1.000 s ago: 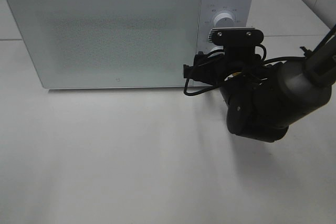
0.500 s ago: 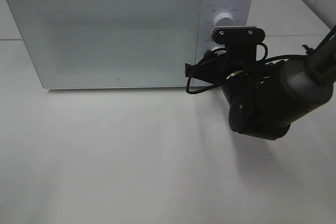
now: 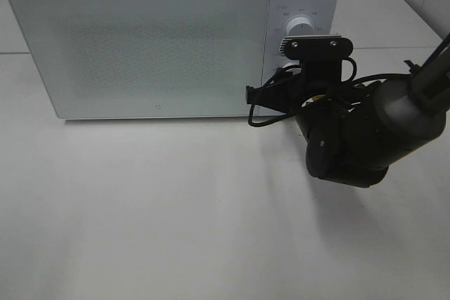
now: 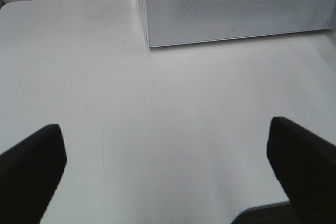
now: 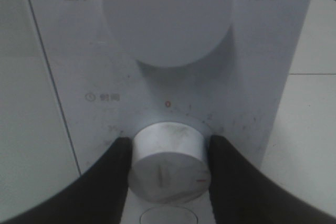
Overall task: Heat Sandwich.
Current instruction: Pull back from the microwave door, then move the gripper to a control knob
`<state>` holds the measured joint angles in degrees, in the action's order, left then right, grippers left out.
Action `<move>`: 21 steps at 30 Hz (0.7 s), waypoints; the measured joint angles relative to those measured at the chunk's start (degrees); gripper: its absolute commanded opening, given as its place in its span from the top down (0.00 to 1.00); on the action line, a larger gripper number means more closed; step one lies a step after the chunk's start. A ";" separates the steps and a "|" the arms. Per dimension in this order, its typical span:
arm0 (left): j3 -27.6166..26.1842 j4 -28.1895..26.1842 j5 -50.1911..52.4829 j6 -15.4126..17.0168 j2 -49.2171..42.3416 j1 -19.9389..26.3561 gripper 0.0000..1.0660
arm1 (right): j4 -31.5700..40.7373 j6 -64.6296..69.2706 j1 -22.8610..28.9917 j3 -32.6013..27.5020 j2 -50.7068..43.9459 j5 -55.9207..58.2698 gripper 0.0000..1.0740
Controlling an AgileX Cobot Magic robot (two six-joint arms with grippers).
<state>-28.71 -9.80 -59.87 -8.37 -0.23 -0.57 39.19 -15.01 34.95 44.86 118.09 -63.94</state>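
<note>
We set the timer now: right fingers (image 5: 113, 170) grip the timer knob (image 5: 167, 162); next we should turn it; left fingers (image 4: 31, 169) are open.

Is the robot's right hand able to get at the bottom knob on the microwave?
Probably yes: the right hand has a finger touching each side of that timer knob, with nothing in between.

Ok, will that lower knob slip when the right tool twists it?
Possibly: the lower knob is round, smooth-sided and glossy, so the right tool gripping it could skid. It looks rigid, unlikely to deform. The microwave looks bulky enough to stay put.
</note>
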 measured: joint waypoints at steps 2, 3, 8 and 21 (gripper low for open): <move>0.00 0.00 0.00 0.00 0.00 0.00 0.05 | 0.00 0.34 0.00 0.00 0.00 0.00 0.85; 0.00 0.00 0.00 0.00 0.00 0.00 0.05 | 0.00 0.69 0.00 0.00 0.00 0.00 0.85; 0.00 0.00 0.00 0.00 0.00 0.00 0.05 | -0.11 5.50 0.00 0.00 0.00 0.00 0.85; 0.00 0.00 0.00 0.00 0.00 0.00 0.05 | -1.32 33.58 0.00 -0.06 0.00 0.34 0.85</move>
<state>-28.71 -9.80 -59.87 -8.37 -0.23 -0.57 37.87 18.56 34.95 44.81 118.09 -63.60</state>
